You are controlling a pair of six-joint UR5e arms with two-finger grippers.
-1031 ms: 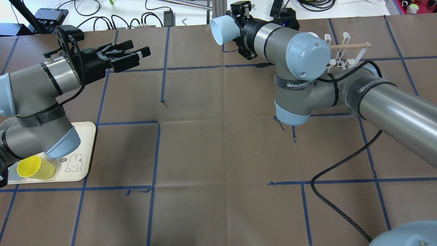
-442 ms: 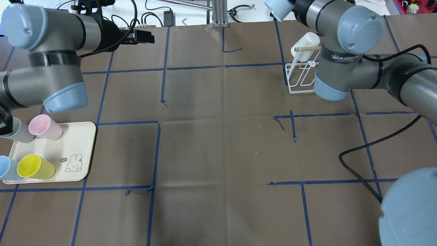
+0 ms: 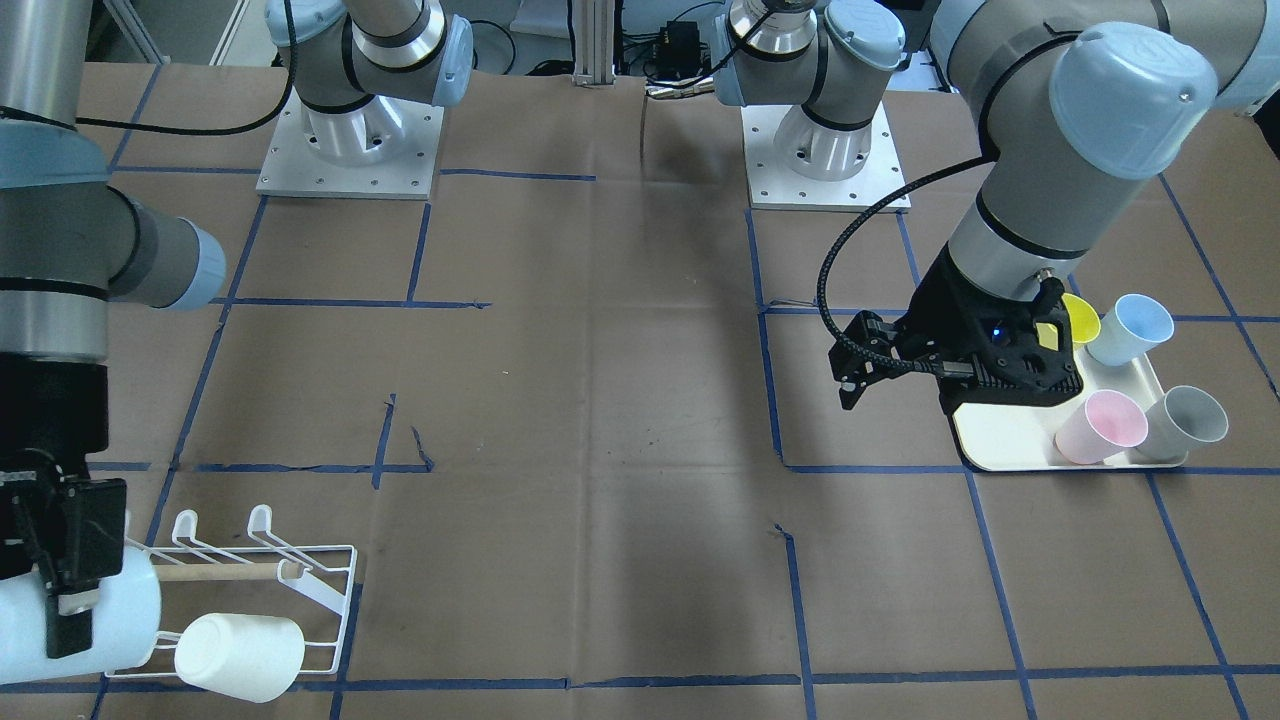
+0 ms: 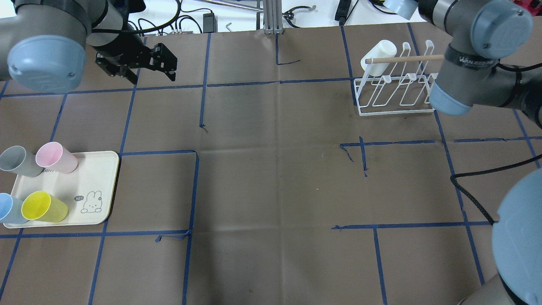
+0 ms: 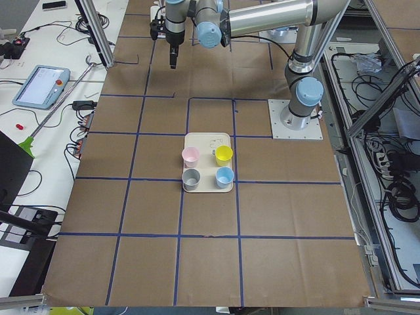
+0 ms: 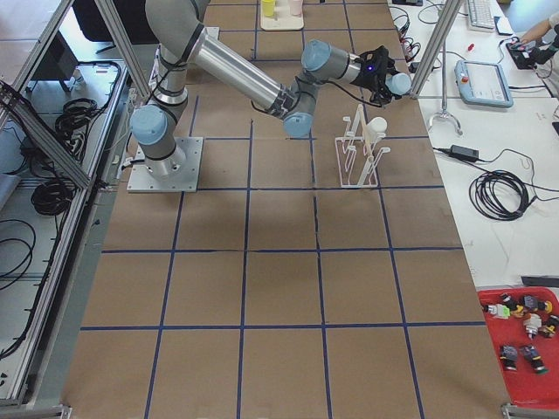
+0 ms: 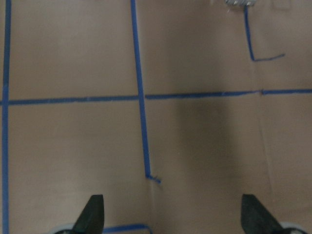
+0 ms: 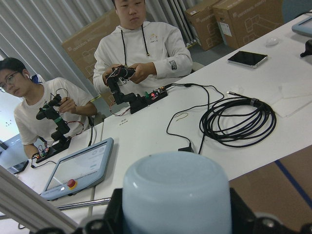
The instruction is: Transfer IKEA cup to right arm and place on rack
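My right gripper (image 3: 62, 590) is shut on a pale blue cup (image 3: 75, 620), which lies on its side in the jaws. The cup shows at the top edge of the overhead view (image 4: 400, 6), beyond the far side of the white wire rack (image 4: 394, 97). Its base shows at the bottom middle of the right wrist view (image 8: 176, 195). A white cup (image 4: 381, 51) hangs on the rack's left end by the wooden dowel. My left gripper (image 4: 142, 67) is open and empty. It points down over the table's far left, and its fingertips (image 7: 92, 214) stand wide apart.
A cream tray (image 4: 97, 186) at the near left carries pink (image 4: 55, 156), grey (image 4: 17, 161), yellow (image 4: 42, 206) and blue (image 4: 8, 208) cups. Cables and a metal post lie beyond the far edge. The right arm's black hose (image 4: 470, 195) trails over the table.
The right arm has swung the blue cup rightward from the far middle to beyond the rack. The left arm has come down a little, and its gripper now points down.
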